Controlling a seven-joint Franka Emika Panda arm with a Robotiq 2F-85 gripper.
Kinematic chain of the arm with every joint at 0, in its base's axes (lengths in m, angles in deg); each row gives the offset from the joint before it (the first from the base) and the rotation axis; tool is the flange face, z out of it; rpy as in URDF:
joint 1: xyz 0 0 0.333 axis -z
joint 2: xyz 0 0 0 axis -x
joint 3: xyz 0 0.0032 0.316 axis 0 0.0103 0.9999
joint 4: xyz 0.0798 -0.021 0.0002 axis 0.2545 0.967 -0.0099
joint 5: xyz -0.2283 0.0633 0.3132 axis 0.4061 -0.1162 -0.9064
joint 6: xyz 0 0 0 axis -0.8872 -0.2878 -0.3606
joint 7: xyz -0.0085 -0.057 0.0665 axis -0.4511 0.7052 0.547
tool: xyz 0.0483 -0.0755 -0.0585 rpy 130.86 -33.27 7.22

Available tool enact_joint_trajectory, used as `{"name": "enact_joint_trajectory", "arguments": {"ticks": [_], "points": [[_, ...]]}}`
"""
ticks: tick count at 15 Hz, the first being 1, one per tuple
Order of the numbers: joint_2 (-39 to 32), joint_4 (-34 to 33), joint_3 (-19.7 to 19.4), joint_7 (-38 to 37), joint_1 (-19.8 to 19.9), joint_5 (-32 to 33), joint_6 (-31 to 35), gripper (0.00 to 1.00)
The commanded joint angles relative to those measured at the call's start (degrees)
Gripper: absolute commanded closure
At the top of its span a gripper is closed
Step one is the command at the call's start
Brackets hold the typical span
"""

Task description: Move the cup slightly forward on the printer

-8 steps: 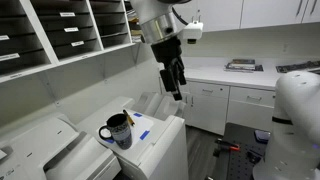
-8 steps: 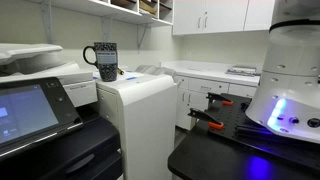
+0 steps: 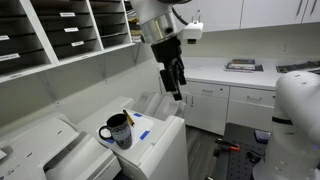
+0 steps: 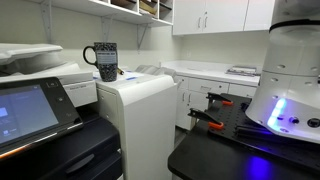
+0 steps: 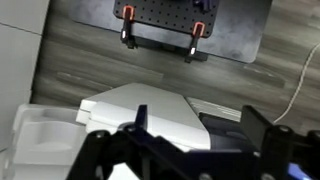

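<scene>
On printer: cup upright | stick beside it | pincer aloft, apart

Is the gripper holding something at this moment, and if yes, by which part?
Nothing is held. The gripper hangs open in the air, apart from the cup, which stands on the printer.

An office copy room: large printer, paper-sorting shelves, white cabinets above a counter.

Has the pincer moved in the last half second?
No. The pincer sits at the same spot against the counter behind it, above and apart from the cup.
</scene>
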Motion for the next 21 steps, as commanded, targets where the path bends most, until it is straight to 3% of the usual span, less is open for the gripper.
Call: {"name": "enact_joint_trajectory", "arguments": {"ticks": [1,5,11,14,19,21], "points": [[-2.0,-0.01,-0.11,-2.93,0.14,-1.82,3.47,0.0],[-8.38,-0.13,0.75,-12.37,1.64,-5.97,16.85,0.0],[-20.07,-3.15,1.59,-27.43,2.81,-5.4,34.74,0.0],[-24.56,-5.12,1.67,-35.19,2.96,-3.95,39.26,0.0],[-31.19,-9.33,0.97,-45.97,2.17,0.38,41.06,0.0],[-33.65,-10.66,0.47,-48.93,1.63,2.48,41.37,0.06]]}}
